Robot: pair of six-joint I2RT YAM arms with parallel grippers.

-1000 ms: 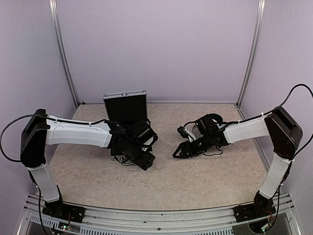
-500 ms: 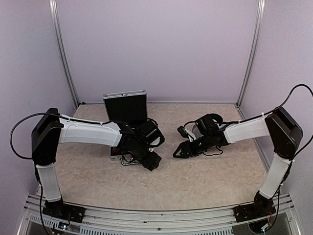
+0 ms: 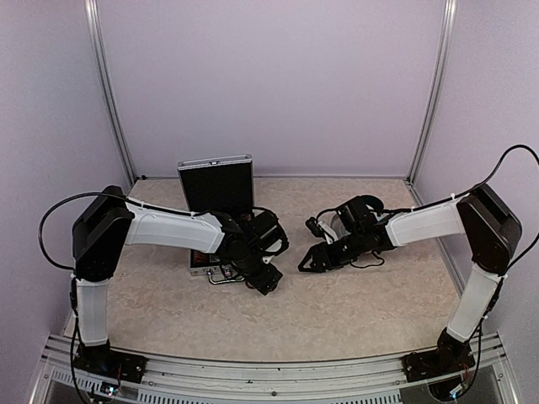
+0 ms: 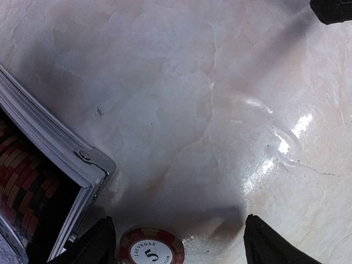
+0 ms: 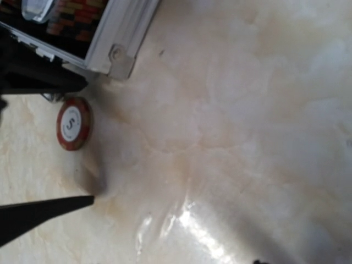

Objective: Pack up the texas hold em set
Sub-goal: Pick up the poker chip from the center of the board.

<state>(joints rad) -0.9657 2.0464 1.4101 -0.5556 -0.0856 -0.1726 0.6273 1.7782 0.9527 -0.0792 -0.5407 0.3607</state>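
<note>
The silver briefcase (image 3: 216, 181) stands open, its black-lined lid upright; its corner (image 4: 88, 162) shows rows of red-and-white chips (image 4: 14, 181) inside. One red-and-white poker chip (image 4: 151, 248) lies flat on the table just off that corner, also in the right wrist view (image 5: 74, 124). My left gripper (image 4: 176, 250) hangs open over it, the chip close to the left-hand finger (image 4: 96, 245) and not clamped. From above, the left gripper (image 3: 269, 283) sits right of the case's front. My right gripper (image 3: 306, 263) faces it, open and empty, one finger (image 5: 44, 213) pointing toward the chip.
A pale round object (image 3: 333, 221) is partly hidden behind the right wrist. Marbled tabletop (image 3: 354, 311) stretches in front of both arms. Metal posts (image 3: 109, 93) and purple walls close in the back and sides.
The left arm has swung right and forward, carrying its open gripper a short way down, close to the table beside the case corner. The right arm has stayed put.
</note>
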